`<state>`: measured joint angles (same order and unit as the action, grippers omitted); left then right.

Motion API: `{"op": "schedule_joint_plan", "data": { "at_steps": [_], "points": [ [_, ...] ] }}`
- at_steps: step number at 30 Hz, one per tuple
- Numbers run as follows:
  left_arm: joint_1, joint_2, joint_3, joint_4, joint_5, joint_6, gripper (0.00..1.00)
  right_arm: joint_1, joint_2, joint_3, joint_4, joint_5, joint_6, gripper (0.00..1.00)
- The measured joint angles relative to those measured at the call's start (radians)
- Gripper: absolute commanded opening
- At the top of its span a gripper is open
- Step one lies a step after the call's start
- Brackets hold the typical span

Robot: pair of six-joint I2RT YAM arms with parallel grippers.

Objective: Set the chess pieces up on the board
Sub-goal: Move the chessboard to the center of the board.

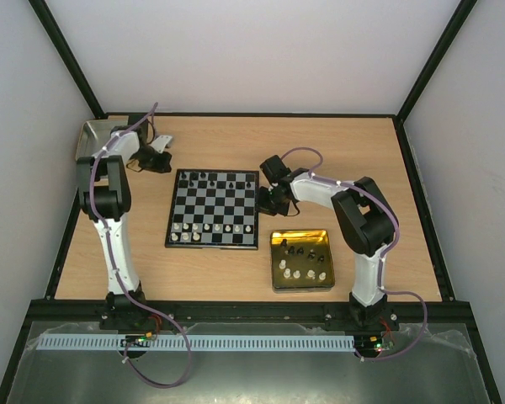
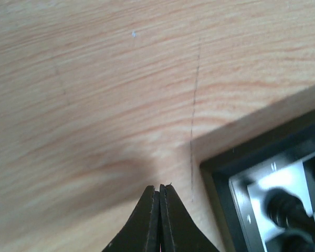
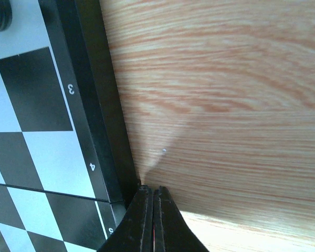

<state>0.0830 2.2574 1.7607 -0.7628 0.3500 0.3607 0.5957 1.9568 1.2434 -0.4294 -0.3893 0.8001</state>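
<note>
The chequered board (image 1: pixel 212 209) lies in the middle of the table. Black chess pieces (image 1: pixel 204 178) stand along its far rows and white ones (image 1: pixel 209 228) along its near rows. More black and white pieces (image 1: pixel 302 263) lie in the gold tray (image 1: pixel 278 261). My right gripper (image 1: pixel 263 202) is shut and empty, just off the board's right edge; in the right wrist view its tips (image 3: pixel 153 190) hover by the border (image 3: pixel 97 105) near row 4. My left gripper (image 1: pixel 163 160) is shut and empty over bare wood off the board's far left corner, its tips (image 2: pixel 160 187) beside that corner (image 2: pixel 220 173).
A silvery metal tray (image 1: pixel 88 139) sits in the far left corner behind the left arm. The gold tray stands near the right arm's base. White walls and black frame posts enclose the table. A grey cable channel (image 1: pixel 236 342) runs along the front.
</note>
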Motion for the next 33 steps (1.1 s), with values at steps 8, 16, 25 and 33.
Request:
{"op": "schedule_joint_plan", "data": {
  "at_steps": [8,16,25,33],
  "points": [
    [0.001,0.06,0.056,-0.019,0.072,-0.042,0.02,-0.002,0.009,0.01,0.001,-0.013,-0.002,0.02],
    [0.002,0.087,0.092,-0.014,0.085,-0.082,0.02,-0.005,0.014,0.011,0.01,-0.031,-0.003,0.02],
    [0.002,0.109,0.119,-0.01,0.12,-0.103,0.02,-0.006,0.029,0.027,0.013,-0.049,-0.011,0.02],
    [0.0,0.026,-0.041,0.069,0.146,-0.073,0.02,-0.006,0.03,0.029,0.013,-0.053,-0.014,0.02]
  ]
}}
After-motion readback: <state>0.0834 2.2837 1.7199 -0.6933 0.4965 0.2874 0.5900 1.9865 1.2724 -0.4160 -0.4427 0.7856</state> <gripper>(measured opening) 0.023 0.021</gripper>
